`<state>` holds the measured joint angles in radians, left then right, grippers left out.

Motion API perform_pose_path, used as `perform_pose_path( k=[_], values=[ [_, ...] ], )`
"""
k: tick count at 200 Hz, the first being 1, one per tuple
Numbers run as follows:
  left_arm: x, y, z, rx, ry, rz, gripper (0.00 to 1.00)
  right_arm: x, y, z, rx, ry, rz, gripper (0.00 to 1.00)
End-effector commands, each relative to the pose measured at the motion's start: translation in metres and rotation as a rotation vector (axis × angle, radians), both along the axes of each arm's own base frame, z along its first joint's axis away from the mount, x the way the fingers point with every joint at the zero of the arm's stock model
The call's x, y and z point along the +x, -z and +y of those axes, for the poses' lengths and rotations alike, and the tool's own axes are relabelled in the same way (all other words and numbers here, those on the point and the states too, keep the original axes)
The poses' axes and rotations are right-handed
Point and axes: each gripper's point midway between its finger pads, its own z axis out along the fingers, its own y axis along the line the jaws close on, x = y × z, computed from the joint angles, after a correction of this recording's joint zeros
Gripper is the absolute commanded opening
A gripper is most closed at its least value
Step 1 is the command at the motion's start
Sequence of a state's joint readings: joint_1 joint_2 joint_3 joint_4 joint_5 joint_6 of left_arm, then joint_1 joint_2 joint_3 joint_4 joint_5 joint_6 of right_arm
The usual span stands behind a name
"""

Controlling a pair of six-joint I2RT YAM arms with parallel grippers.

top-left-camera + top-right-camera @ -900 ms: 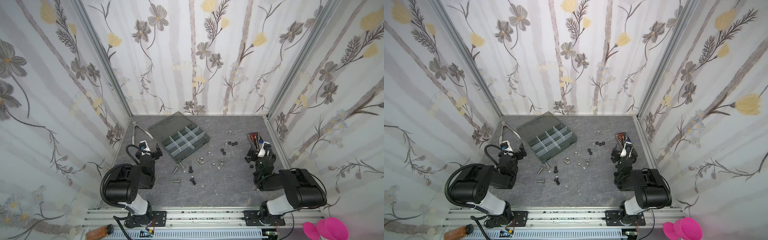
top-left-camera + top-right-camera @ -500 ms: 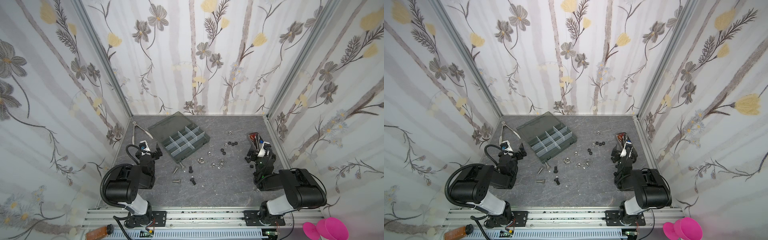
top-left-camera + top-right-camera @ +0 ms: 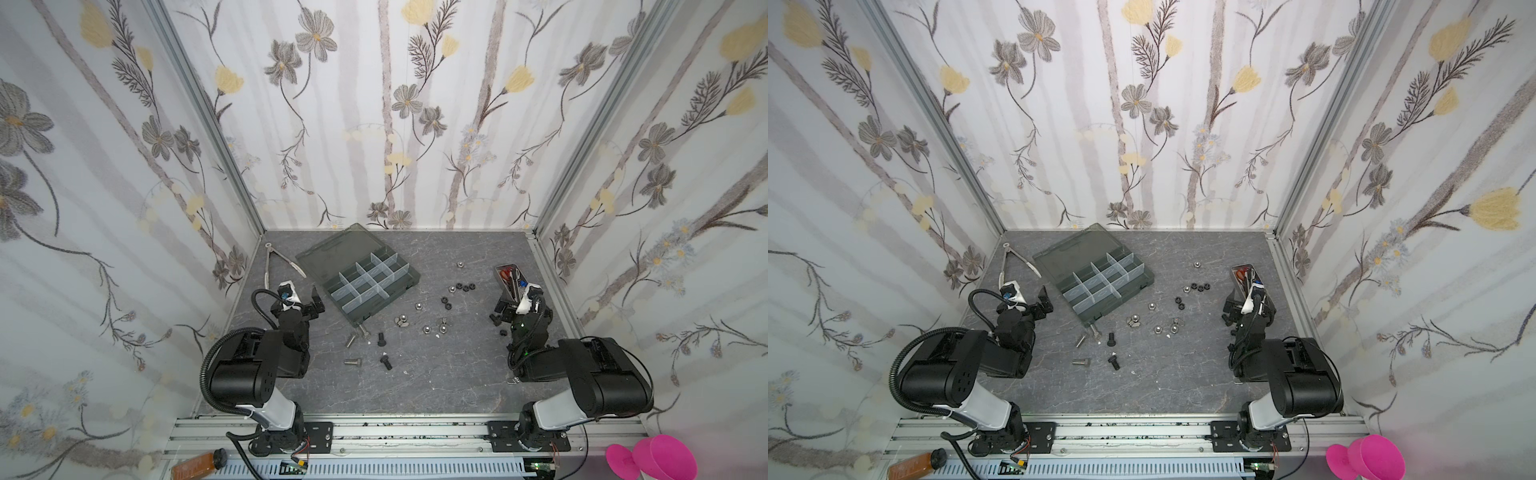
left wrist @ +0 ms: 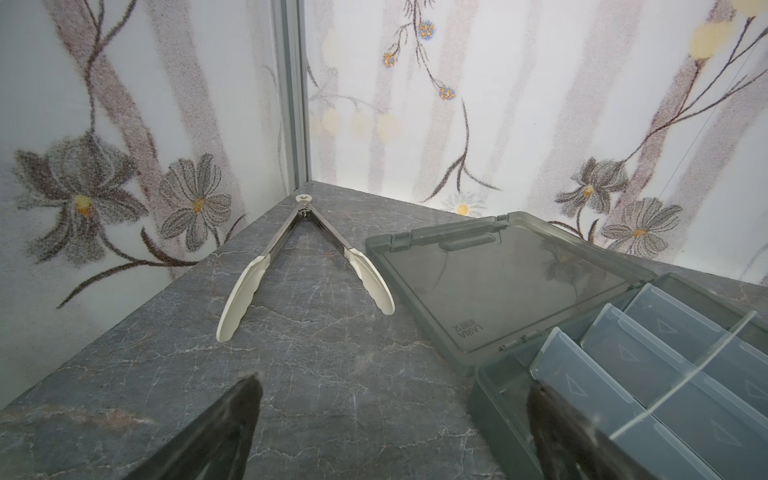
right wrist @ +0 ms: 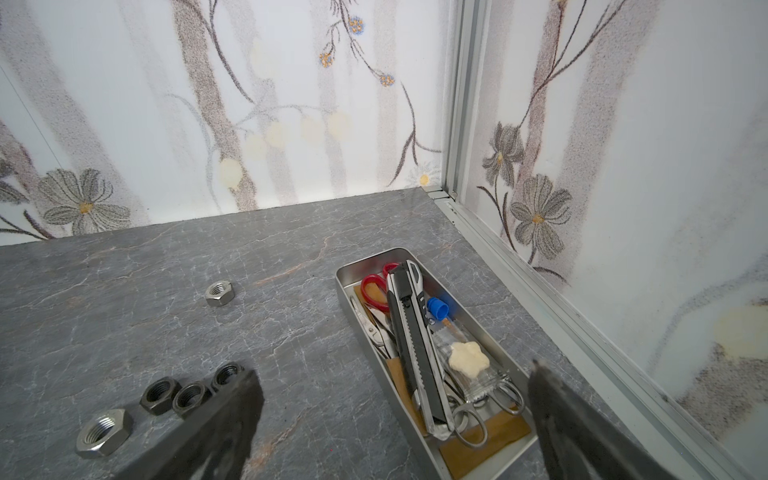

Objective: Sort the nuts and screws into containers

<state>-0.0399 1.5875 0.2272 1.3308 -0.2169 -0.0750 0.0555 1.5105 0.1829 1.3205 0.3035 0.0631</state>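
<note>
Screws (image 3: 353, 362) are lying loose on the grey surface (image 3: 415, 386), nearest the arm bases and left of centre. Three silver and two black are showing, each apart from the others, and the farthest silver one is sitting just beside the near corner of the organizer box (image 3: 392, 296). Nuts (image 3: 426, 329) are lying slightly farther out and more to the right, all outside the box, with the silver ones scattering around the middle.

Left tool (image 4: 392, 388) is hanging at the left, just beside the box, jaws spread wide and gripping nothing. Right tool (image 5: 395, 370) is hanging at the right with jaws equally wide, also gripping nothing.

Containers (image 3: 365, 286), the divided compartments of the box, are sitting left of centre with the box turned at an angle. Black nuts (image 3: 465, 287) are lying right of the box: a pair, then a touching row of three with a silver nut beside it.

Metal tray (image 5: 349, 291) holding scissors and a utility knife is resting by the right wall, just beyond the right tool. One lone silver nut (image 3: 460, 263) is sitting farther back. Lid (image 3: 338, 249) is lying flat open toward the back wall. Tongs (image 3: 272, 266) are lying in the far left corner with arms spread, apart from the lid.
</note>
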Motion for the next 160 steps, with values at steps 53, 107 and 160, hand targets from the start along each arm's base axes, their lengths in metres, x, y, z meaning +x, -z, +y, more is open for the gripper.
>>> perform_pose_path(
  k=[53,107,160],
  values=[
    [0.007,-0.031,0.004,-0.007,-0.021,-0.004,1.00,-0.020,-0.018,-0.003,0.005,0.025,-0.100,1.00],
    [0.012,-0.096,-0.003,-0.064,-0.001,-0.041,1.00,-0.030,-0.035,0.006,-0.058,0.055,-0.124,1.00],
    [0.014,-0.148,-0.052,-0.081,0.119,0.026,1.00,-0.016,-0.074,0.033,0.091,-0.050,-0.047,1.00]
  ],
)
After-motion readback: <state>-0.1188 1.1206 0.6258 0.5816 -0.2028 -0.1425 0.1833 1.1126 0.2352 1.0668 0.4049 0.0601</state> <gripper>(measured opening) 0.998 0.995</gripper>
